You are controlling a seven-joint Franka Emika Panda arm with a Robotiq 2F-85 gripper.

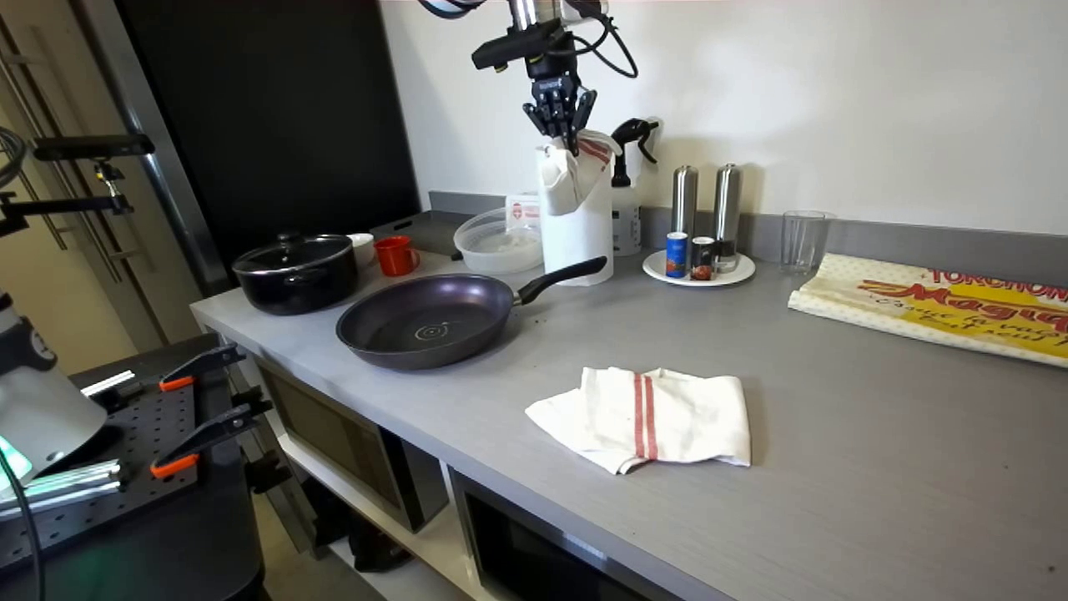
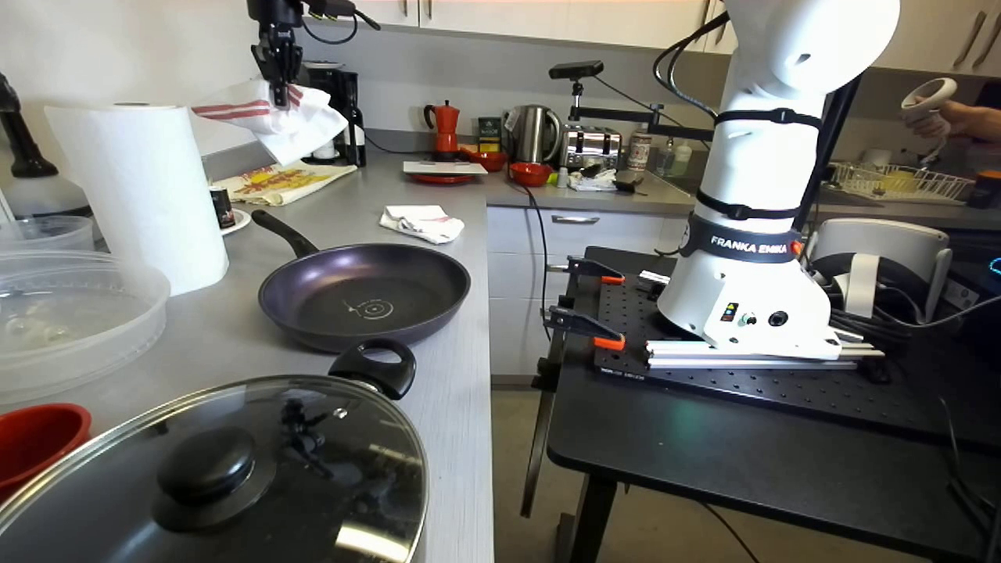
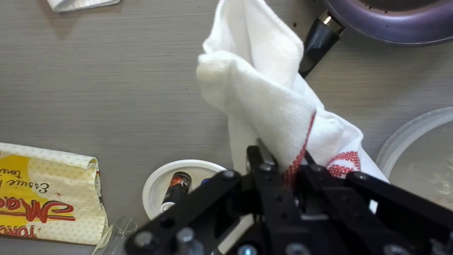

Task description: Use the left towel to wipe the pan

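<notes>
Above the counter [image 1: 851, 442], a gripper [image 1: 571, 143] pinching a striped towel [image 2: 293, 133]

High in the air, the fingers [image 3: 256, 159] are pressed together on a bunched fold of the striped towel, a red line caught between them and loose ends hanging down. The nearest obstacle is a tall paper roll [image 2: 141, 195], upright beside the towel; whether the two touch, I cannot tell. Behind the roll, near the wall [image 1: 918, 125], stands a spray bottle [image 1: 626, 221]. Lower down, the pan [image 1: 413, 321] sits flat on the counter close to its edge, its black handle [image 1: 563, 280] running toward the foot of the roll; in the wrist view the towel hides the handle's end. Just beside the pan is a lidded pot [image 1: 296, 275], and a red mug [image 1: 395, 257] and a round plastic tub [image 1: 501, 260] fill the stretch between pot and roll. On the pan's opposite side, apart from it, lies a folded towel [image 1: 688, 417]. Farther along the wall come a white plate [image 1: 654, 267] carrying two small cans [image 1: 676, 255], two steel mills [image 1: 727, 204] with them, then a clear glass [image 1: 803, 244] and a printed yellow sheet [image 1: 934, 309].
</notes>
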